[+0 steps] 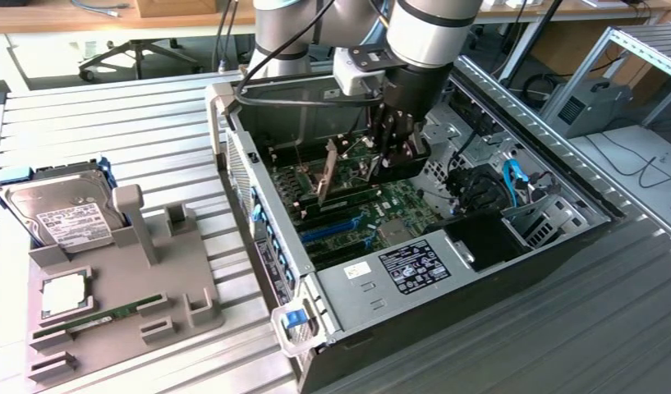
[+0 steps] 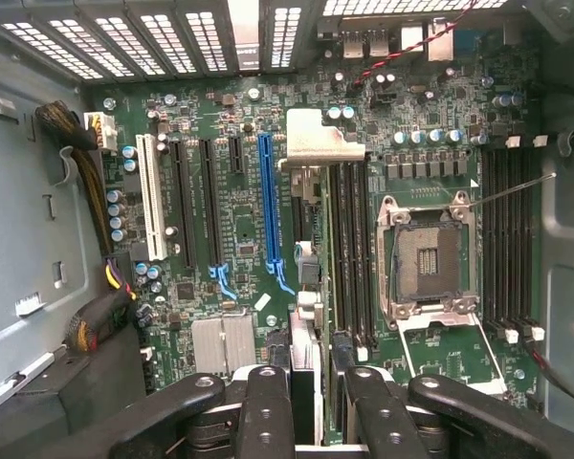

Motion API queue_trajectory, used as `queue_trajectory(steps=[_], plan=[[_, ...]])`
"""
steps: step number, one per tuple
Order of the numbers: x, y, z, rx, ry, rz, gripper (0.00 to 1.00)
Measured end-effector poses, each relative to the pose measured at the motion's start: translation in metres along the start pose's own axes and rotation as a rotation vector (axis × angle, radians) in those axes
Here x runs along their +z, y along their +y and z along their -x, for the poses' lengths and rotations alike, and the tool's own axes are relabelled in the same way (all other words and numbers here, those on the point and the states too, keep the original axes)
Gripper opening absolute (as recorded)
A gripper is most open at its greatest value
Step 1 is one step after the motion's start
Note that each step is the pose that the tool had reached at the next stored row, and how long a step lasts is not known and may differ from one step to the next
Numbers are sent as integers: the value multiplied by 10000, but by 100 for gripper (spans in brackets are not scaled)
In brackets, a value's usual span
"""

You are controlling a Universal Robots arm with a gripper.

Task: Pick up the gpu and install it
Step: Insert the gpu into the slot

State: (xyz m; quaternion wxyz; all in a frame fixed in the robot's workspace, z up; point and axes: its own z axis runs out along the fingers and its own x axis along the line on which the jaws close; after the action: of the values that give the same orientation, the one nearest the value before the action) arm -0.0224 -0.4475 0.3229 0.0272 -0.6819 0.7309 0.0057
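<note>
From the exterior view, the open black and silver computer case (image 1: pixel 423 271) lies on its side on the slatted metal desk (image 1: pixel 127 148), and the black gripper (image 1: pixel 392 152) reaches down into it, pinching the thin flat black gpu card with a silver bracket (image 1: pixel 326 176), which stands on edge over the green motherboard (image 1: pixel 396 205). At that view's left, a grey plastic holder tray (image 1: pixel 127 304) carries a silver hard drive with a white label (image 1: pixel 62 213) and a narrow green memory stick (image 1: pixel 94 318). The wrist view shows instead the motherboard (image 2: pixel 239 220) face-on: a long blue slot (image 2: pixel 270 201), a white slot (image 2: pixel 151 196), the bare silver processor socket (image 2: pixel 429 258), and the gripper's fingers (image 2: pixel 268 411) closed on the card's edge (image 2: pixel 306 316).
</note>
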Motion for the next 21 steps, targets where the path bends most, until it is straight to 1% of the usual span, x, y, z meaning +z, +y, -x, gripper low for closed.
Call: queue_trajectory(steps=[6, 12, 21], plan=[[1, 23, -13, 0, 1, 0, 27], [3, 32, -59, 1, -1, 0, 27], [3, 32, -61, 1, 0, 0, 27]])
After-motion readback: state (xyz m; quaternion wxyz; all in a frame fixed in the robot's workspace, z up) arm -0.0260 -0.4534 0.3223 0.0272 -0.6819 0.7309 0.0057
